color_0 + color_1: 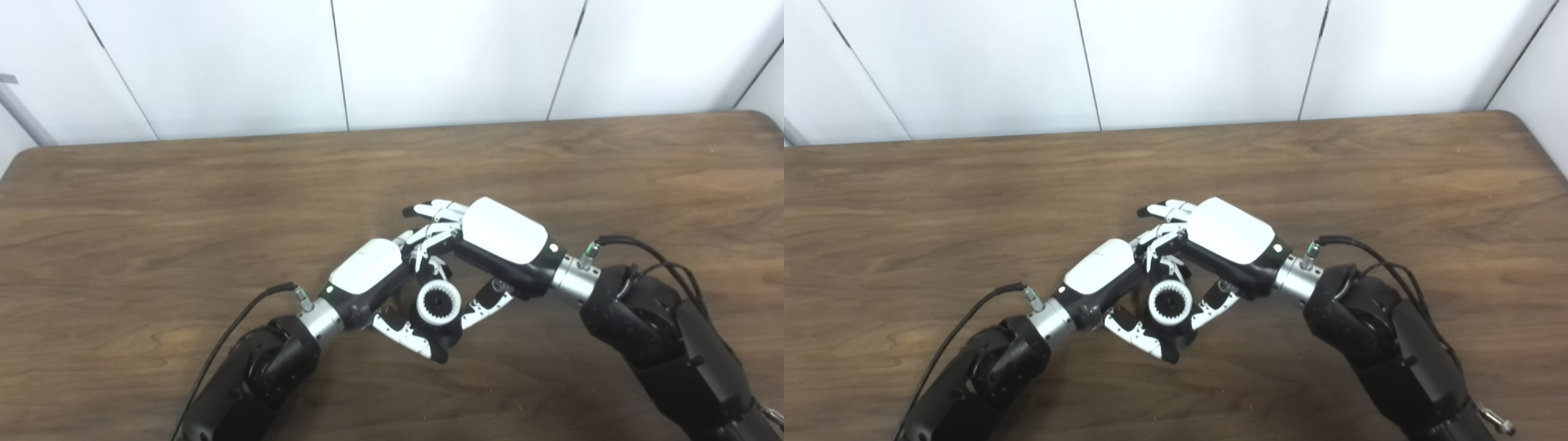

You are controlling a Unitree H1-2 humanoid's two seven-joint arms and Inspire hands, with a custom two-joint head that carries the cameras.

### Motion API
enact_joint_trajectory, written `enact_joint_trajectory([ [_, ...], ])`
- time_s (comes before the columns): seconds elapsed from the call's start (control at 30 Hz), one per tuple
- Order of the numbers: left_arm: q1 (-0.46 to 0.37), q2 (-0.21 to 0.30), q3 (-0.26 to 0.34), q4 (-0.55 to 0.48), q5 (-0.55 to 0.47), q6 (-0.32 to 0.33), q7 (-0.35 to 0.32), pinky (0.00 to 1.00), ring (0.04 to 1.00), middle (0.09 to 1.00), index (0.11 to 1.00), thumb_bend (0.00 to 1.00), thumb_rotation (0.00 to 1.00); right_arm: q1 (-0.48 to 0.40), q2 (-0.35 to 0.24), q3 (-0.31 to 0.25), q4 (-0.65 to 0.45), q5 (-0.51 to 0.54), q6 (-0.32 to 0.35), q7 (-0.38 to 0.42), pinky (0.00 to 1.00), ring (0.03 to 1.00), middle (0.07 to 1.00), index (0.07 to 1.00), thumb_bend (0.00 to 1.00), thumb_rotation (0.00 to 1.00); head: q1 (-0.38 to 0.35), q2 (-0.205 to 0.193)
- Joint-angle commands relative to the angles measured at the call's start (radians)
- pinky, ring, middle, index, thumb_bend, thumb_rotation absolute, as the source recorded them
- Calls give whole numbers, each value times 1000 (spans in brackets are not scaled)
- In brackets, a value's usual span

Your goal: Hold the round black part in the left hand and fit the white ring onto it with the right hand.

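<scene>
The ring (438,301) is white with inward-pointing teeth; it encircles the black part (438,302), whose toothed dark centre shows through it. Both sit between the two hands, above the near middle of the wooden table (184,202).

The left hand (373,275) grips the black part, thumb curled beneath it and fingers hidden behind. The right hand (490,245) lies palm down over the left hand's fingers, its thumb touching the ring's right edge. Whether the right hand actually clamps the ring cannot be determined.
</scene>
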Motion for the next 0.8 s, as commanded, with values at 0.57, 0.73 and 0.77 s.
enact_joint_trajectory([
  [0.57, -6, -22, -10, -21, 16, -34, 20, 1000, 897, 733, 481, 523, 61, -28, -11, 4, 29, 13, 30, 41, 953, 961, 763, 481, 525, 135, -1, -8],
  [0.73, -6, -26, -11, -24, 22, -24, 19, 1000, 906, 731, 482, 523, 62, -27, -10, -1, 30, 25, 58, 54, 963, 975, 772, 481, 525, 136, 0, -8],
  [0.77, -5, -27, -11, -24, 21, -25, 19, 1000, 906, 730, 482, 523, 62, -26, -10, -2, 29, 27, 65, 56, 963, 976, 773, 481, 525, 136, 0, -8],
])
